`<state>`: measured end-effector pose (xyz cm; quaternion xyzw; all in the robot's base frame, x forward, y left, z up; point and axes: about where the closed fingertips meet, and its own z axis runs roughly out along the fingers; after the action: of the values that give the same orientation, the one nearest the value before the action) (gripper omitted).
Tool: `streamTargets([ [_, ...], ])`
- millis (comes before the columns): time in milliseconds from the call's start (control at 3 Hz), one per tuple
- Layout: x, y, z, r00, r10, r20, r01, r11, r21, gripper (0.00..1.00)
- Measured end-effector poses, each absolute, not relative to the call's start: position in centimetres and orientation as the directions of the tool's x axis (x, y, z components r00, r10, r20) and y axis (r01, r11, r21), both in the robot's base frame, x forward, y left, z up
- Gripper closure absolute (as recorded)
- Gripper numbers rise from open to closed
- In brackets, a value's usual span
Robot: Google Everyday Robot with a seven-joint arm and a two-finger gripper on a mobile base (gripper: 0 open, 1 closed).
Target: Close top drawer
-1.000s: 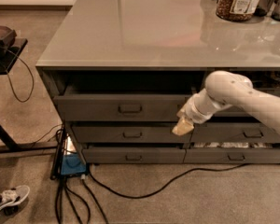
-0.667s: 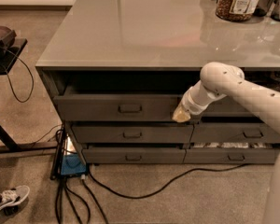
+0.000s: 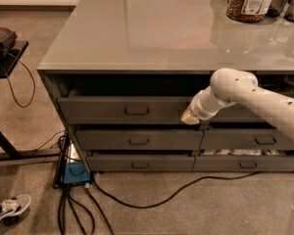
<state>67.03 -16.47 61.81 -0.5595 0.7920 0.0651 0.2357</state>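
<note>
The top drawer [image 3: 103, 110] is the wide grey drawer under the counter's left part, with a small metal loop handle [image 3: 136, 110] at its centre. It stands pulled out a little, with a dark gap above its front. My gripper [image 3: 189, 117] is at the end of the white arm [image 3: 245, 94], which reaches in from the right. Its tan tip is at the right end of the drawer's front, level with the front's lower half.
The grey counter [image 3: 152, 28] carries a jar [image 3: 250, 1] at the back right. Lower drawers [image 3: 137, 141] sit beneath, and those on the right [image 3: 255, 141] are slightly open. Cables [image 3: 152, 199] and a blue box [image 3: 76, 173] lie on the floor. A black stand [image 3: 5, 48] is at left.
The gripper has moved in towards the front of the top drawer. The drawer's gap is a little smaller.
</note>
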Motion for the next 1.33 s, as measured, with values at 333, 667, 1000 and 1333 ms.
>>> streamTargets([
  [333, 65.1, -16.8, 64.0, -0.267, -0.839, -0.475, -0.859, 0.43, -0.277, 0.81],
  [667, 63.8, -15.9, 61.7, -0.268, -0.835, -0.481, -0.856, 0.435, -0.278, 0.57],
  [1000, 63.8, -15.9, 61.7, -0.266, -0.835, -0.481, -0.857, 0.434, -0.278, 0.34],
  [1333, 63.8, -15.9, 61.7, -0.266, -0.835, -0.481, -0.857, 0.434, -0.278, 0.11],
])
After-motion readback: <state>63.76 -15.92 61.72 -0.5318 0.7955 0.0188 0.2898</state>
